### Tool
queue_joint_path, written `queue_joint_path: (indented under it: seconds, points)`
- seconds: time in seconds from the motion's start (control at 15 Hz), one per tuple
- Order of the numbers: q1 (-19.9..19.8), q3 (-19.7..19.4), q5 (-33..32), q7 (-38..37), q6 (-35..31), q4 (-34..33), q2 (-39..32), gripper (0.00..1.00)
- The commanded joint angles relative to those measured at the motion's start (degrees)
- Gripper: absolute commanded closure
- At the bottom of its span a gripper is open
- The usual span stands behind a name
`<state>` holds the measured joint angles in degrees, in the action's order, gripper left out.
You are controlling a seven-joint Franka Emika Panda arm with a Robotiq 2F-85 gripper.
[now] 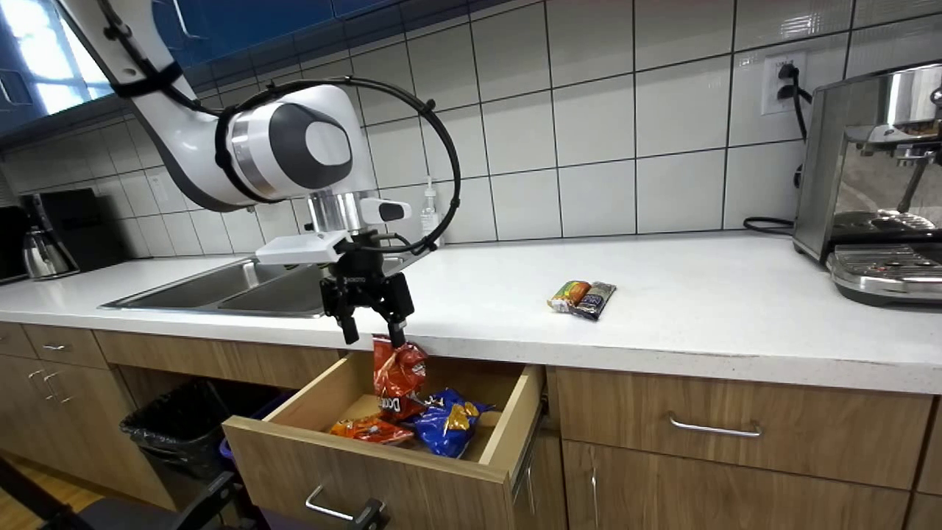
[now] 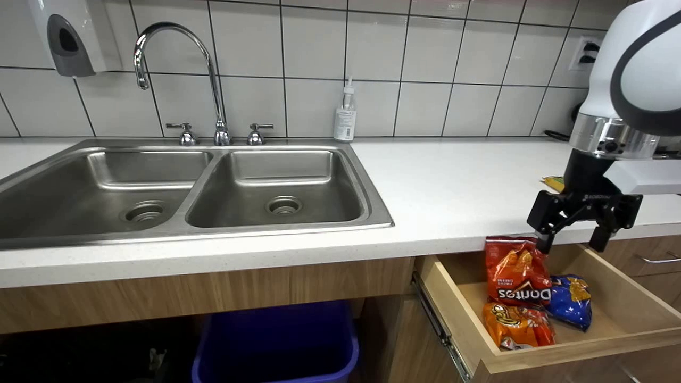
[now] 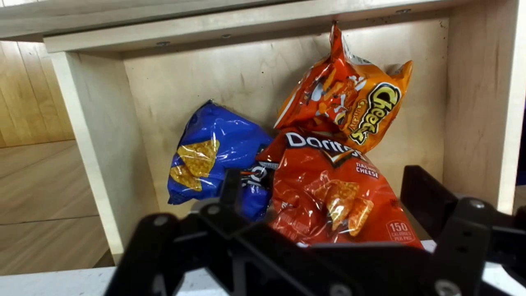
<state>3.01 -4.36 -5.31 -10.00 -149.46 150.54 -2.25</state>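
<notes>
My gripper point(image 1: 374, 337) points down over the pulled-out drawer point(image 1: 368, 450), its fingers wide apart. Just below it in both exterior views, a red Doritos bag point(image 2: 516, 271) stands nearly upright, its top reaching the height of the fingertips. The wrist view shows that red bag point(image 3: 304, 181) between the two fingers, its upper end hidden behind the gripper body; whether a finger touches it I cannot tell. Against it lie an orange Cheetos bag point(image 3: 361, 102) towards the drawer front and a blue chip bag point(image 3: 238, 139) beside it, both on the drawer floor.
On the white counter point(image 1: 699, 294) lie two small snack packs point(image 1: 568, 296). A coffee machine point(image 1: 868, 177) stands at one end, and a double sink point(image 2: 372, 202) with a faucet point(image 2: 213, 69) and soap bottle point(image 2: 345, 117) at the other. Below are a blue bin point(image 2: 276, 340) and black-lined bin point(image 1: 176, 412).
</notes>
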Motion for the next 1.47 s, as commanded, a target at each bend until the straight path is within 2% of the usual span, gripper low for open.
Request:
queue_joint_path:
  seconds: [0.0, 0.73, 0.8, 1.13, 1.4]
  points:
    - [-1.87, 0.78, -0.65, 1.01, 0.33, 3.56, 4.24, 0.0]
    - [-2.39, 1.41, -2.22, 0.58, 0.83, 10.7, 8.97, 0.0]
    - [-2.34, 1.48, -2.14, 0.87, 1.71, 8.59, 7.36, 0.0]
    - [-2.41, 1.57, -3.45, 0.79, 2.17, 8.53, 6.54, 0.0]
    - [-1.9, 1.65, -1.33, 2.78, 3.14, 8.53, 5.54, 0.0]
